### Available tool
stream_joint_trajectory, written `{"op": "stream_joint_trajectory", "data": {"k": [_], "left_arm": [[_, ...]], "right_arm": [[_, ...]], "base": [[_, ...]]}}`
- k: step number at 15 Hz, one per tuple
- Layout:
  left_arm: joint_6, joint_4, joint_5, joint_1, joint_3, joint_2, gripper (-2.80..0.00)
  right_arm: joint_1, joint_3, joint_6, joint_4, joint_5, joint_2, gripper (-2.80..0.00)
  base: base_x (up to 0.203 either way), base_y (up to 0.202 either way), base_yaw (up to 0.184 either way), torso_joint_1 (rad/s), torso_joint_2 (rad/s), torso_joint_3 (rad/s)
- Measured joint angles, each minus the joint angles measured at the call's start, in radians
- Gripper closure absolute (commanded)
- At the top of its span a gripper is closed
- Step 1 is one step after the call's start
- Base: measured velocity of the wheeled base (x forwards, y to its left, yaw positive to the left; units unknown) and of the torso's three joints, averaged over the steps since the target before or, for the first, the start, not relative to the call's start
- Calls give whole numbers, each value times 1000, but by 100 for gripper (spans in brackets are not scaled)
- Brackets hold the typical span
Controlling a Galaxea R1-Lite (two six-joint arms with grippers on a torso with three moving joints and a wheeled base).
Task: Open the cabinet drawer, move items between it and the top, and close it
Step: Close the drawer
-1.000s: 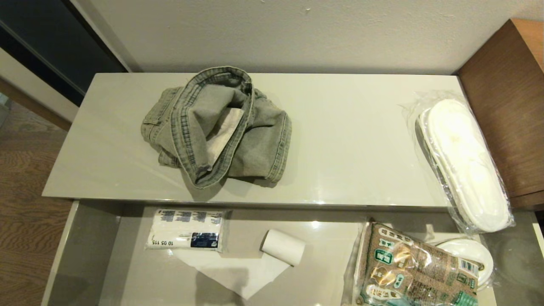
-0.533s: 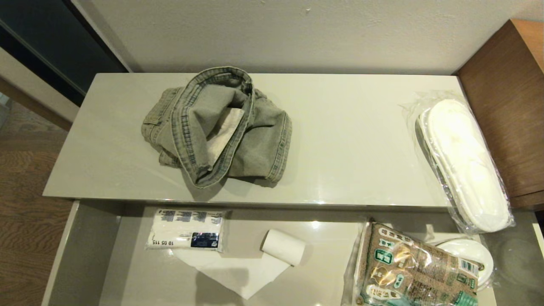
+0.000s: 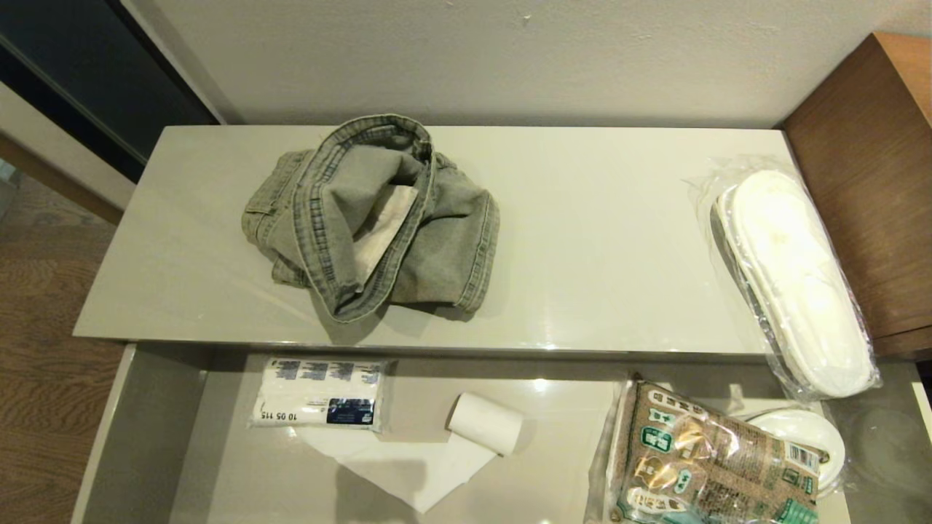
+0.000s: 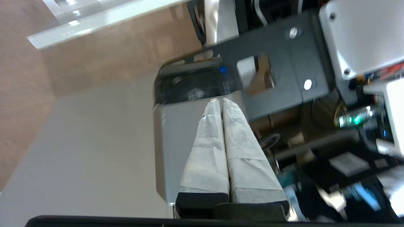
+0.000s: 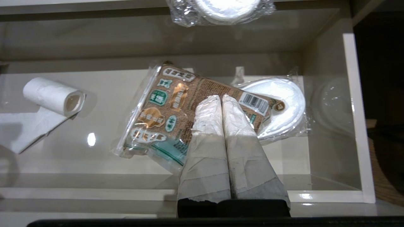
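The faded grey-green denim garment [image 3: 371, 218] lies bunched on the left half of the cabinet's glossy top [image 3: 597, 240]. The wrapped white slippers [image 3: 794, 280] lie at the top's right end, with their near end hanging over the front edge [image 5: 221, 6]. Below, the drawer [image 3: 138, 437] stands pulled open. Neither arm shows in the head view. My right gripper [image 5: 221, 97] is shut and empty, hovering over the brown food bag [image 5: 164, 107] in the drawer. My left gripper [image 4: 220, 100] is shut and empty, pointing at my own dark base [image 4: 284, 72] and the wood floor.
The drawer holds a white tissue pack [image 3: 318, 402], a partly unrolled paper roll [image 3: 485, 423], the brown food bag [image 3: 710, 462] and wrapped white plates [image 3: 804, 433]. A taller brown wooden unit [image 3: 866, 182] adjoins the cabinet on the right. A wall runs behind it.
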Motion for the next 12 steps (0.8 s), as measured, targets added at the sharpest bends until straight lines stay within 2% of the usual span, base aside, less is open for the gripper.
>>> {"op": "stream_joint_trajectory", "data": {"k": [3,5,7,9,12], "left_arm": [[118,0,-87,168,-2,-60,0],[131,-18,-120,281,12,-117,0],[116,-114,-126,361,40,-179,0],[62,-312,-122,407,117,-227,0],[5,-736,-117,439,327,-255,0]], "right_arm": [[0,0,1,0,0,0,0],[0,0,1,0,0,0,0],[0,0,0,0,0,0,0],[0,0,0,0,0,0,0],[0,0,0,0,0,0,0]], "base": [[0,0,0,0,0,0],[0,0,0,0,0,0],[0,0,0,0,0,0],[0,0,0,0,0,0],[0,0,0,0,0,0]]}}
